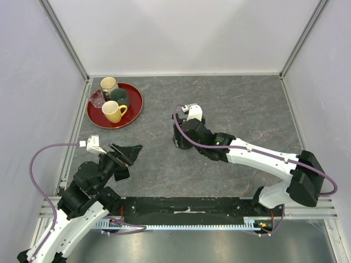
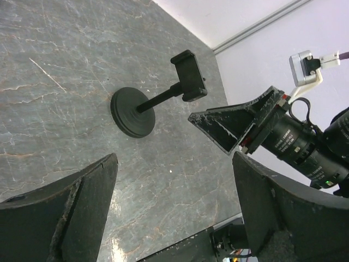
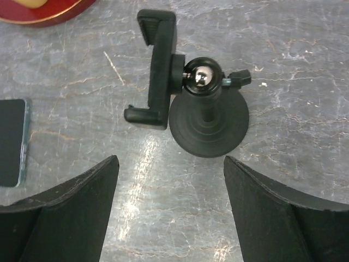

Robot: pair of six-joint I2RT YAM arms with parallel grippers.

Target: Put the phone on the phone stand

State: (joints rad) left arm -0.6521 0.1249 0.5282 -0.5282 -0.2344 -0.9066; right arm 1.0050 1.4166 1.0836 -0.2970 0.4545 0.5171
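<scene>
Tray [image 1: 135,103], red and round, far left on the grey table [image 1: 247,109]. In it we count four vessels packed close: a cream mug [image 1: 108,84], a dark green mug [image 1: 121,98], a yellow mug [image 1: 113,111] and a small clear glass [image 1: 97,99].

Phone stand [image 3: 209,121], black, upright on its disc base near the table's middle. Its clamp bracket sits on a ball joint to the left of the stem.

Phone [image 3: 11,143], black, flat on the table left of the stand and apart from it. We see only its right part at the edge of the right wrist view.

Right gripper [image 3: 170,180], above the stand, fingers spread wide, gripping nothing.

Left gripper [image 2: 174,169], near left, facing the stand, fingers likewise wide apart, nothing between them.
</scene>
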